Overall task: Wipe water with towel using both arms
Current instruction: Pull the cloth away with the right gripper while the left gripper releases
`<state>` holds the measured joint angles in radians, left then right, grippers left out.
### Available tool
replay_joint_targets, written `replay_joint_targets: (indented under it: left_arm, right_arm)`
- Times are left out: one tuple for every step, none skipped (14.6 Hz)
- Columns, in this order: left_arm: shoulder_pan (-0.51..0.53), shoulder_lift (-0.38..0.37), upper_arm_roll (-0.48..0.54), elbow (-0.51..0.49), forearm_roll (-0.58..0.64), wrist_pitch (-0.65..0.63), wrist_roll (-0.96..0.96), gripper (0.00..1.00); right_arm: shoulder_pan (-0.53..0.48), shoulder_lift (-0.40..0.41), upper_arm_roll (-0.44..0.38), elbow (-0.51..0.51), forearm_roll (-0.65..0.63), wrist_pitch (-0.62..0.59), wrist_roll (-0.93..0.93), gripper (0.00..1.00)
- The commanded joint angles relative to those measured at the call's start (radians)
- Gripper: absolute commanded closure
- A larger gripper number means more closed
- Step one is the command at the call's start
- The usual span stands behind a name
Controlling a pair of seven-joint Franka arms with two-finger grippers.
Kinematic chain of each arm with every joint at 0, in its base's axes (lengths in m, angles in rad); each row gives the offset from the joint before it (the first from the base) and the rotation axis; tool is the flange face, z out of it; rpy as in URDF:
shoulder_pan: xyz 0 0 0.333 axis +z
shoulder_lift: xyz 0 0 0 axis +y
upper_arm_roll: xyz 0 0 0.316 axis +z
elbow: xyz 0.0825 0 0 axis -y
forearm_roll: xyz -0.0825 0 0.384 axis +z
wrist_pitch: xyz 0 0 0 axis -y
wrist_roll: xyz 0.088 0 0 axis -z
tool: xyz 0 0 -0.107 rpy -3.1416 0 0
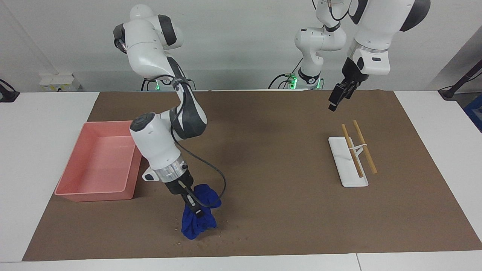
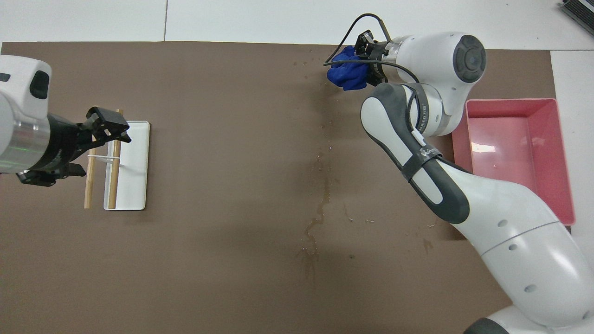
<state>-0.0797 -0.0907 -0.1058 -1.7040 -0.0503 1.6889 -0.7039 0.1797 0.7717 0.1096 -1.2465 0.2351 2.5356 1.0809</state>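
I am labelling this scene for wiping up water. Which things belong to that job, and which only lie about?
For the job:
- blue towel, held shut in the right tool
- water drops on the brown mat
- left tool, open, waiting over the mat

Lying about:
- pink tray
- white holder
- two wooden sticks on it

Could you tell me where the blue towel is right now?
The blue towel hangs from the shut right gripper low over the water specks, farther from the robots than the pink bin.
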Motion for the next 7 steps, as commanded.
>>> replay_joint_targets:
  left_arm:
    - [0.047,-0.027,-0.008,-0.026,0.017,-0.035,0.203,0.00]
    - [0.054,-0.032,-0.008,-0.031,0.018,-0.035,0.246,0.00]
    - [0.055,-0.034,-0.006,-0.035,0.030,-0.034,0.295,0.00]
    - [0.066,-0.034,-0.005,-0.037,0.053,-0.026,0.367,0.00]
    - [0.090,-0.034,-0.003,-0.039,0.053,-0.015,0.439,0.00]
    - [0.119,-0.028,-0.003,-0.040,0.053,-0.009,0.499,0.00]
    - [0.133,-0.017,-0.003,-0.042,0.053,0.011,0.539,0.00]
  right_arm:
    - [0.006,0.026,0.010,0.006,-0.013,0.031,-0.009,1.00]
    - [0.009,0.017,0.010,-0.031,-0.010,0.029,-0.003,1.00]
    - [0.009,0.003,0.010,-0.068,-0.005,0.028,0.010,1.00]
    - [0.012,-0.020,0.010,-0.117,-0.005,0.028,0.020,1.00]
    - [0.035,-0.038,0.010,-0.157,-0.003,0.029,0.028,1.00]
    - [0.046,-0.057,0.009,-0.197,-0.003,0.028,0.043,1.00]
    - [0.047,-0.081,0.009,-0.238,-0.003,0.028,0.062,1.00]
